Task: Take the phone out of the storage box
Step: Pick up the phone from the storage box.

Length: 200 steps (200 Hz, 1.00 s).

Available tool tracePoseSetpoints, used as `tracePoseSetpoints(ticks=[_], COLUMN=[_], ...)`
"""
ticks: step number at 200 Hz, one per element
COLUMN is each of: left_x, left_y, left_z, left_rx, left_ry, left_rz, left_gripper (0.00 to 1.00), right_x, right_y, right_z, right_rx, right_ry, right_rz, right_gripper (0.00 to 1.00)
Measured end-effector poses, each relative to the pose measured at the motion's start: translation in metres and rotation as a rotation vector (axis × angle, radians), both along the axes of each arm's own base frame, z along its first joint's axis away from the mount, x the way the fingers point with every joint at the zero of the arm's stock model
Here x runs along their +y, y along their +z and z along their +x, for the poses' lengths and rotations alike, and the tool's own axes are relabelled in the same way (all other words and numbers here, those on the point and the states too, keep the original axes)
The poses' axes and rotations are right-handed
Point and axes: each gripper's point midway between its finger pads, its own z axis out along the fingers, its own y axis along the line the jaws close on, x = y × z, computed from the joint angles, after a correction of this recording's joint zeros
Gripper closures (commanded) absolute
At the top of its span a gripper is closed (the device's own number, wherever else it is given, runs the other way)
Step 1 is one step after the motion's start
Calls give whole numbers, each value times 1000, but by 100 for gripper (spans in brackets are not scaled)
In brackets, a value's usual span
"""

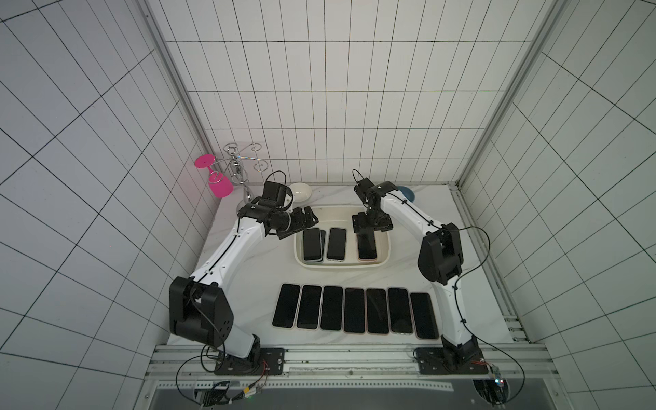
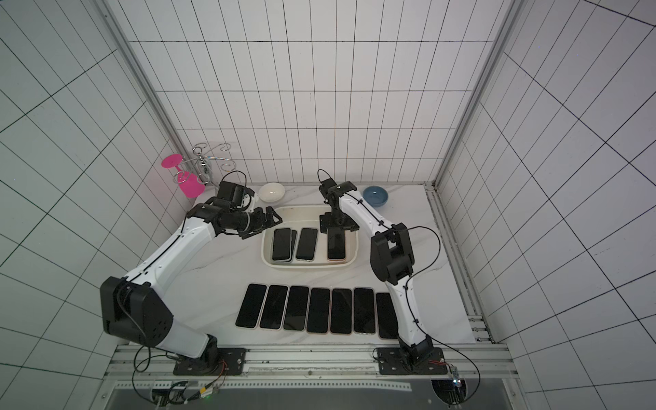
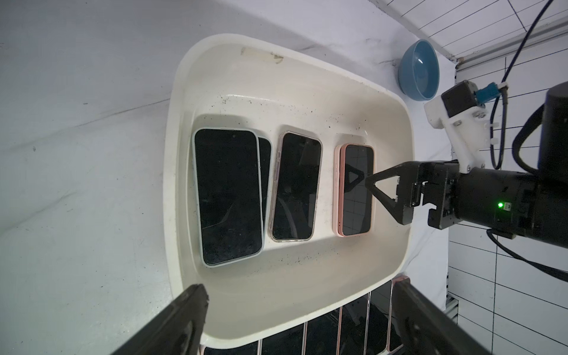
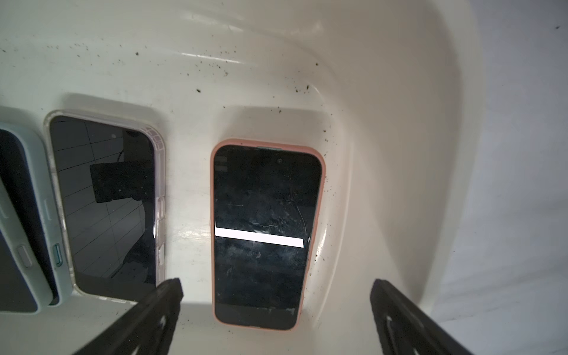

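Right, top views first. You've got the shallow cream-white plastic storage box (image 1: 340,265) mid-table with four phones in it. The pink-cased black-screen phone (image 1: 366,246) lies flat at the box's right end. The right gripper (image 1: 369,230) points down over that phone's far end, fingers spread wide and gripping nothing. The left gripper (image 2: 263,225) hangs above the box's left rim, also wide and empty. In front of the box, a row of seven dark phones (image 1: 355,310) lies flat, side by side, on the white marble-look table (image 1: 269,269). A small white round bowl (image 2: 271,192) sits behind the box's left corner and a small blue round bowl (image 2: 375,196) behind its right corner.

Left wrist view: you see the whole box interior. The pale-blue-cased phone (image 3: 229,196) at the left end lies on another dark phone (image 3: 266,172). The clear-cased phone (image 3: 295,187) is in the middle, and the pink one lies apart from both. One right-gripper finger (image 3: 384,190) shows over the pink phone's side edge. You can't tell contact from here.

Right wrist view: the pink phone (image 4: 264,236) sits between the two black fingers (image 4: 159,307), with a gap on both sides and no touch. Dark specks litter the box floor (image 4: 190,101).
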Motion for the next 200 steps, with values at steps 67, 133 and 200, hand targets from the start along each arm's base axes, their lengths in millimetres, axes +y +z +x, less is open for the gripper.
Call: tracePoseSetpoints(ticks=[67,133,200], left_x=[1,2,3], left_y=[-12,-14,-19], left_z=[-5,-6,-8], left_rx=[29,34,44], left_ry=[0,1,-3], left_rz=[8,10,16], left_gripper=[2,2,2], right_x=[4,4,9], right_y=[-22,-45,-49], right_z=[2,1,-1], right_rx=[21,58,75], right_ry=[-29,-42,-57], right_rz=[-10,-35,-9], right_gripper=[3,11,7])
